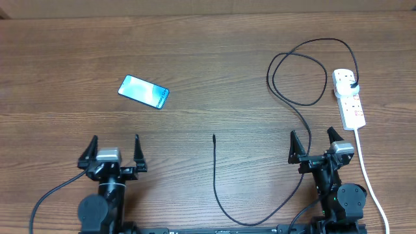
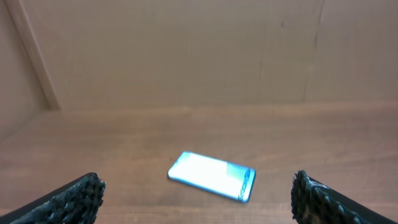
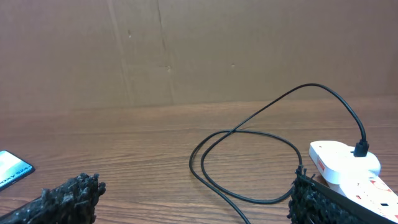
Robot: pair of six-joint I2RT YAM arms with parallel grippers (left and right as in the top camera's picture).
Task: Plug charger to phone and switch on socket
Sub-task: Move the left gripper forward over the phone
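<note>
The phone (image 1: 143, 91) lies flat at the left of the wooden table with its light blue screen lit. It also shows ahead of my left gripper (image 2: 196, 182) as the phone (image 2: 211, 176). My left gripper (image 1: 116, 140) stands open and empty, nearer the front edge than the phone. The charger (image 1: 214, 169) is a thin black cable. Its free tip rests mid-table and its black plug sits in the white socket (image 1: 348, 97) at the far right. My right gripper (image 1: 312, 134) is open and empty, just short of the cable loop (image 3: 190, 162) and the socket (image 3: 345, 165).
A white cord (image 1: 364, 169) runs from the socket toward the front edge, right beside the right arm. A brown cardboard wall (image 3: 199, 50) stands behind the table. The cable passes under the right gripper's left finger and curves left to mid-table.
</note>
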